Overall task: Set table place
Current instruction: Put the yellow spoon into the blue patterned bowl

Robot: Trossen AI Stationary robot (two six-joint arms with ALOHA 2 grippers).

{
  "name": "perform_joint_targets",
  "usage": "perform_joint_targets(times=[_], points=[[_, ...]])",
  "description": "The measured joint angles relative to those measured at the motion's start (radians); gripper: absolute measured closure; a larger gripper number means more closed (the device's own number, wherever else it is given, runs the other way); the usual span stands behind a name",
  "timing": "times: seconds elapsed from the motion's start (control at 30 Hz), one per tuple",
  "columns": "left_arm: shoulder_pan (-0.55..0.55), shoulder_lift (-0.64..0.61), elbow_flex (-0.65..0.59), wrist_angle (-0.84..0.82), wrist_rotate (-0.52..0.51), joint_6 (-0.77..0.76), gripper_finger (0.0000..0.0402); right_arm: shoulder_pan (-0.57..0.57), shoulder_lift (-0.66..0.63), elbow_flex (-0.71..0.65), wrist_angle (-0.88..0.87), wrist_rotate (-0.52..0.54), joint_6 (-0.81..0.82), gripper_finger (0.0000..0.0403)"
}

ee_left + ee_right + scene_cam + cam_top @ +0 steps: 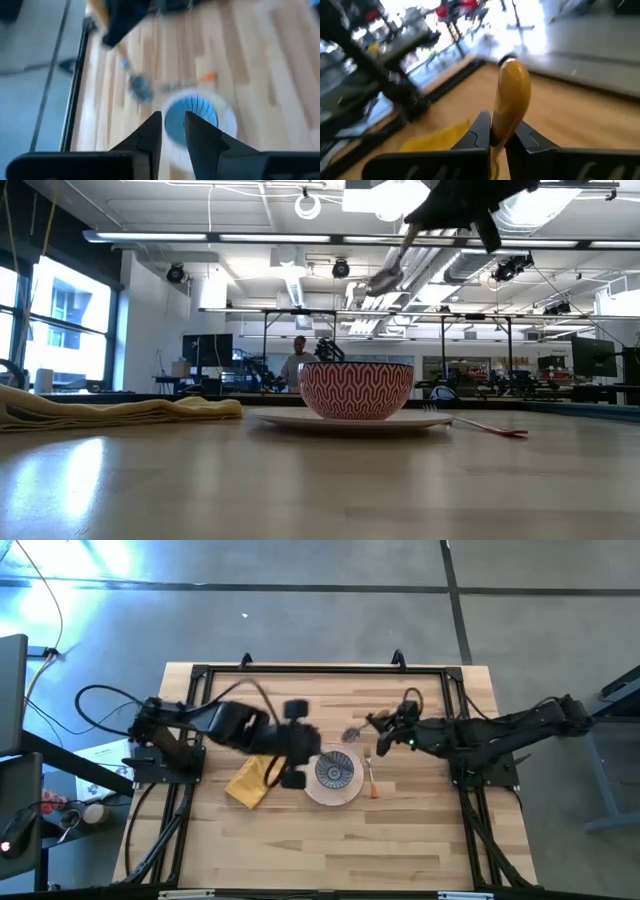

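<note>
A cream plate [335, 792] lies mid-table with the patterned bowl [335, 770] standing on it; both show in the low view, the bowl [356, 390] on the plate [350, 420]. The orange-handled fork [371, 778] lies flat just right of the plate. The mustard napkin [250, 782] lies folded to its left. My right gripper [385, 730] is shut on the yellow-handled spoon [352, 733], above the table behind the plate. My left gripper [173, 131] hovers over the bowl [192, 117], empty, its fingers a narrow gap apart. My right gripper pinches the spoon's yellow handle [506, 120] between its two fingers, partway along the handle. The spoon runs crosswise to the fingers, its handle end sticking up above them. It is lifted clear of the table and tilts down toward its metal bowl [385, 277].
The black rail frame [320, 670] runs around the tabletop. Bare wood lies in front of the plate [330, 850] and to the right of the fork. A person stands in the room far behind the table [297, 360].
</note>
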State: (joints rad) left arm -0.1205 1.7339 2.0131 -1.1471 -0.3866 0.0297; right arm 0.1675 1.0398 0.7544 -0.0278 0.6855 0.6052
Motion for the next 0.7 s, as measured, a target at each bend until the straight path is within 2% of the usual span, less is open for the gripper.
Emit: perform_joint_targets(times=[0.1, 0.2, 0.33, 0.5, 0.7], points=[[-0.024, -0.002, -0.003, -0.141, -0.051, -0.106, 0.0329, 0.002, 0.078, -0.006, 0.074, -0.067, 0.026, 0.0401], [-0.030, -0.010, -0.022, -0.160, -0.071, -0.158, 0.0337, 0.003, 0.166, -0.003, 0.189, -0.159, 0.056, 0.0401], [-0.040, -0.031, -0.075, -0.140, -0.074, -0.180, 0.0349, 0.003, 0.286, -0.007, 0.229, -0.245, 0.122, 0.0402], [-0.036, -0.057, -0.140, -0.124, -0.074, -0.208, 0.0357, 0.005, 0.374, -0.006, 0.222, -0.286, 0.181, 0.0402], [-0.040, -0.062, -0.157, -0.117, -0.066, -0.226, 0.0356, 0.002, 0.402, -0.006, 0.189, -0.292, 0.175, 0.0402]])
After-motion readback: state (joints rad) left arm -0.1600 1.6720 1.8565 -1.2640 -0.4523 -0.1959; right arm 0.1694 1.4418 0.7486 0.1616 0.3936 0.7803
